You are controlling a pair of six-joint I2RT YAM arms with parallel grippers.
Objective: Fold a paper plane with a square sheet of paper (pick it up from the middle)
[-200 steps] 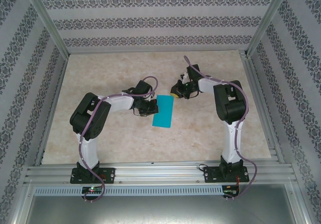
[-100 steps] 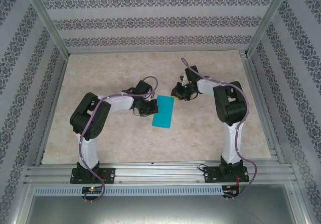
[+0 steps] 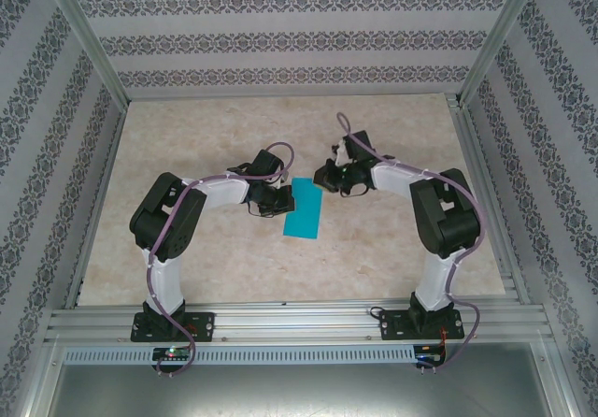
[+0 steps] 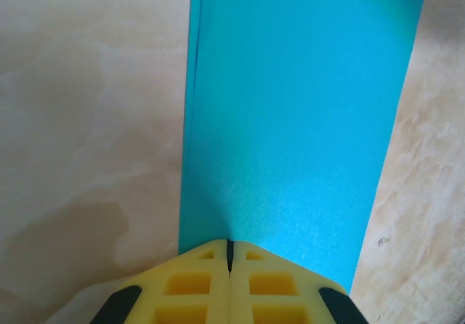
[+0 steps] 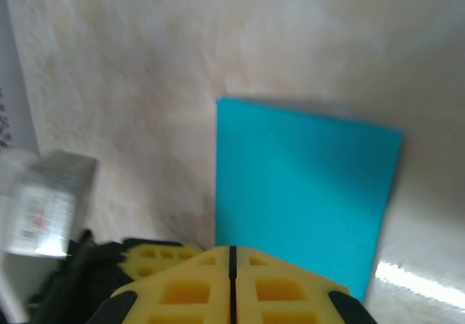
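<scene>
The square sheet of paper [image 3: 305, 208], turquoise-blue, lies flat on the table as a long rectangle folded in half. Two layers show along its left edge [image 4: 190, 120]. My left gripper [image 3: 283, 200] is shut, and its yellow fingertips [image 4: 211, 255] rest on the middle of the sheet's left long side. Nothing shows between the jaws. My right gripper [image 3: 324, 179] is shut and hovers by the sheet's far right corner. In the right wrist view the sheet [image 5: 305, 193] lies just past that gripper's closed tips [image 5: 232, 250].
The marble-patterned table [image 3: 206, 249] is bordered by patterned walls [image 3: 280, 43] and aluminium frame posts. A rail [image 3: 299, 328] carries both arm bases along the near edge. The left gripper's fingers [image 5: 156, 255] and a blurred grey arm part [image 5: 43, 208] show in the right wrist view.
The right gripper has risen a little and hovers by the sheet's far right corner, while its elbow swung right. The left arm and the sheet have stayed still.
</scene>
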